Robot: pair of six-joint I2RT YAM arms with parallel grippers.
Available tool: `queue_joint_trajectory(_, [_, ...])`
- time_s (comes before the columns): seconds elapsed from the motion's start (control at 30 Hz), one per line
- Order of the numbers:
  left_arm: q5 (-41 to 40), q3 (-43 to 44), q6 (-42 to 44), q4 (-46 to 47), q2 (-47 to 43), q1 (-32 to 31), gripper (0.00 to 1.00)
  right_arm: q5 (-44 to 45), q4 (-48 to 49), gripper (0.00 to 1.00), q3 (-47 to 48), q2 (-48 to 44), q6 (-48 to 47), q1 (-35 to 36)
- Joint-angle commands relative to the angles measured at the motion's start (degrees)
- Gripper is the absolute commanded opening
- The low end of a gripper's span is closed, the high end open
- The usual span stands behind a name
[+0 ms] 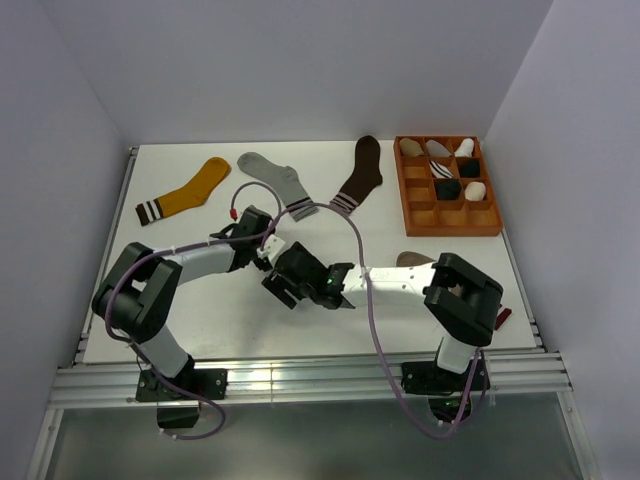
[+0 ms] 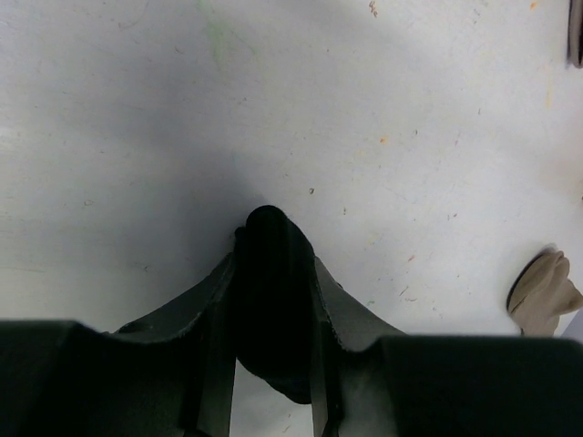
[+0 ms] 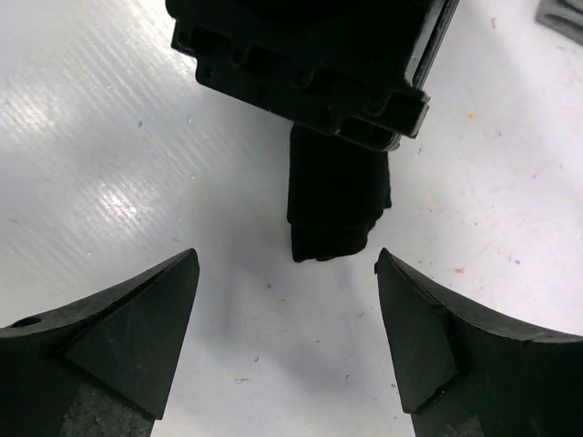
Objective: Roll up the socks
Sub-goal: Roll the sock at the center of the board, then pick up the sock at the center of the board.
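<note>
Left wrist view: I find the left fingers (image 2: 196, 305) partly closed and clamped on the rolled black sock (image 2: 271, 300), which sits between them over the bench (image 2: 410, 109). The right fingers (image 3: 137, 328) stand wide apart and empty, with the sock just ahead of them.

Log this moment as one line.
left gripper: shut on black sock | right gripper: open, empty, facing the sock
</note>
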Motion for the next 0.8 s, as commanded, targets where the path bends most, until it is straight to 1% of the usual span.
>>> queue_joint_trajectory(0.0, [0.43, 0.75, 3.44, -8.85, 2.12, -0.02, 0.04, 9.26, 6.36, 0.84, -1.57, 1.34, -2.54, 1.57])
queue_joint_trajectory(0.1, [1.48, 1.45, 3.71, -9.72, 2.21, -0.11, 0.05, 12.17, 10.77, 0.84, -2.80, 2.30, -3.50, 2.71])
queue_joint_trajectory(0.23, [2.54, 2.59, 4.06, -11.13, 2.73, -0.11, 0.05, 13.66, 14.90, 0.83, -3.50, 4.58, -4.64, 2.98])
queue_joint_trajectory(0.37, [3.86, 2.77, 3.89, -11.66, 3.17, -0.11, 0.05, 14.99, 21.83, 0.84, -5.44, 5.56, -4.73, 3.33])
queue_joint_trajectory(0.6, [4.04, 2.68, 3.88, -12.36, 3.00, -0.11, 0.05, 15.34, 25.01, 0.82, -5.26, 10.48, -4.47, 3.33])
queue_joint_trajectory(0.63, [4.12, 2.68, 3.97, -12.54, 3.00, -0.11, 0.05, 15.17, 25.01, 0.81, -5.09, 11.35, -4.73, 3.33])
queue_joint_trajectory(0.67, [4.12, 2.68, 3.97, -12.63, 3.09, -0.11, 0.05, 15.25, 24.32, 0.76, -4.83, 11.88, -4.73, 3.33])
queue_joint_trajectory(0.73, [4.12, 2.77, 4.15, -12.80, 3.17, -0.11, 0.05, 15.60, 23.96, 0.72, -4.12, 13.20, -5.08, 3.42])
queue_joint_trajectory(0.77, [4.12, 2.77, 4.06, -12.89, 3.17, -0.11, 0.05, 15.69, 23.35, 0.65, -3.95, 13.38, -5.00, 3.24])
